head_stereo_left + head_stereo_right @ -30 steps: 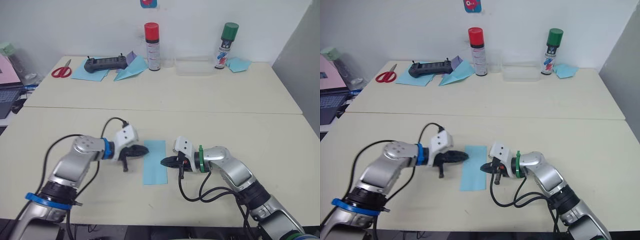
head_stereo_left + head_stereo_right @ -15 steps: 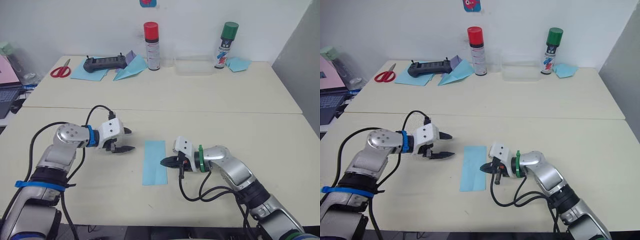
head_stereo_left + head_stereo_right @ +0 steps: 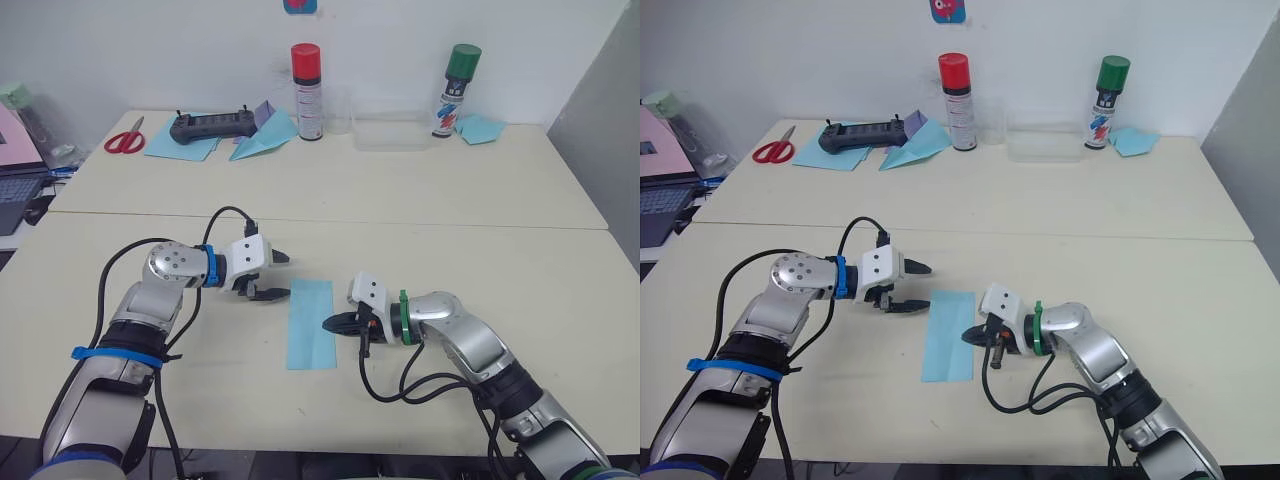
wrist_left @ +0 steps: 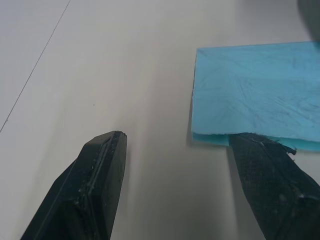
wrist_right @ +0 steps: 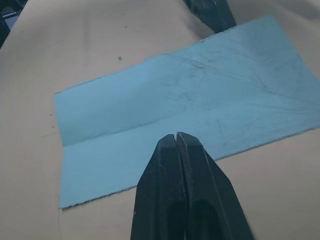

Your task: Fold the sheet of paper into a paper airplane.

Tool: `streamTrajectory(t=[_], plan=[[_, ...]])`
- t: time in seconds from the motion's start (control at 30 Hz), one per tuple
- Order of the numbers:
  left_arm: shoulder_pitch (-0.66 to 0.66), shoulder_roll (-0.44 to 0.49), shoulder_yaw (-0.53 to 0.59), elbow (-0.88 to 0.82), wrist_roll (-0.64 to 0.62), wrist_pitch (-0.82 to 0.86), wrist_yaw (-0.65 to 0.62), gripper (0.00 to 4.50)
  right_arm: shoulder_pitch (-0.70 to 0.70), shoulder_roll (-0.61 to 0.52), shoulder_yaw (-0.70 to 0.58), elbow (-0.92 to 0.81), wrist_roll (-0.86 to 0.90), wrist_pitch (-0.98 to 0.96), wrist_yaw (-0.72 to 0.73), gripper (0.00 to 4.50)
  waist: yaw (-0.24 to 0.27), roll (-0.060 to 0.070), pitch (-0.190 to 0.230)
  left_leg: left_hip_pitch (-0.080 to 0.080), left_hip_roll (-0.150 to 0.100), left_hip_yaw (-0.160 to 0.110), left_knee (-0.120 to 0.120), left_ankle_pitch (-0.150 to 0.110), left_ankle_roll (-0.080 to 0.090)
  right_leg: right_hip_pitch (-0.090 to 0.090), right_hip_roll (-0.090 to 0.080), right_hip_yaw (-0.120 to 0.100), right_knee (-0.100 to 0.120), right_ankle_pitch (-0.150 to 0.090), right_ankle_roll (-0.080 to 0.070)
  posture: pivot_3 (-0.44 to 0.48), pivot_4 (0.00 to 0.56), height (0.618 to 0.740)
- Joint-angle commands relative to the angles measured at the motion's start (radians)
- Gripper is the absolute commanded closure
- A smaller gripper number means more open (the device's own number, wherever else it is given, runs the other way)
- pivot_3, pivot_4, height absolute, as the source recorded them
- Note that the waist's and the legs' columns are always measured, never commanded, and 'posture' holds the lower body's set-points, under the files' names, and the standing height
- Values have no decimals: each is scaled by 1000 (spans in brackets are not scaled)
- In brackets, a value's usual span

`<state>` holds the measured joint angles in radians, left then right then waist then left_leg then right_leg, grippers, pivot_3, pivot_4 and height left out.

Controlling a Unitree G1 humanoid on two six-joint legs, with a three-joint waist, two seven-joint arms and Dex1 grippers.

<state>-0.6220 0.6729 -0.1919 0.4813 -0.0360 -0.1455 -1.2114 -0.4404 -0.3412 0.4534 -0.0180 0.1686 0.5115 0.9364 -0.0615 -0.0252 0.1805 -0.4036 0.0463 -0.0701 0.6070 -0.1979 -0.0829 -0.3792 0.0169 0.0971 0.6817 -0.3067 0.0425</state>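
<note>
Left pincer is spread wide just off the far corner of the sheet of paper, which lies flat on the bench as a creased rectangle between the two arms. Right pincer has its tips pressed together, resting at the paper's opposite long edge like a hold-down. Looks like the next fold is coming, so I'd slide one left finger under that corner, pinch lightly, and fold along the existing crease while the right one pins it.

Two spray cans, one scissors
</note>
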Motion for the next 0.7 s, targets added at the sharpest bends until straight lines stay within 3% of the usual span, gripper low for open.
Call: streamTrajectory(t=[0.03,0.53,0.7], plan=[[-25,-5,9,-15,-8,-32,-11,880,21,-17,0,21,-19,30,-15,4500,0,0,0,0,0,0,0,0,0,0,0,0,0,0,0,0,150,740],[-59,-37,-75,63,68,-313,-62,880,7,-10,1,37,-21,26,-14,4500,1,0,0,0,0,0,0,0,0,0,0,0,0,0,0,0,150,740],[-70,-35,-83,100,74,-354,-86,2054,14,-13,-3,27,-20,29,-20,4500,1,0,0,0,0,0,0,0,0,0,0,0,0,0,0,0,150,740]])
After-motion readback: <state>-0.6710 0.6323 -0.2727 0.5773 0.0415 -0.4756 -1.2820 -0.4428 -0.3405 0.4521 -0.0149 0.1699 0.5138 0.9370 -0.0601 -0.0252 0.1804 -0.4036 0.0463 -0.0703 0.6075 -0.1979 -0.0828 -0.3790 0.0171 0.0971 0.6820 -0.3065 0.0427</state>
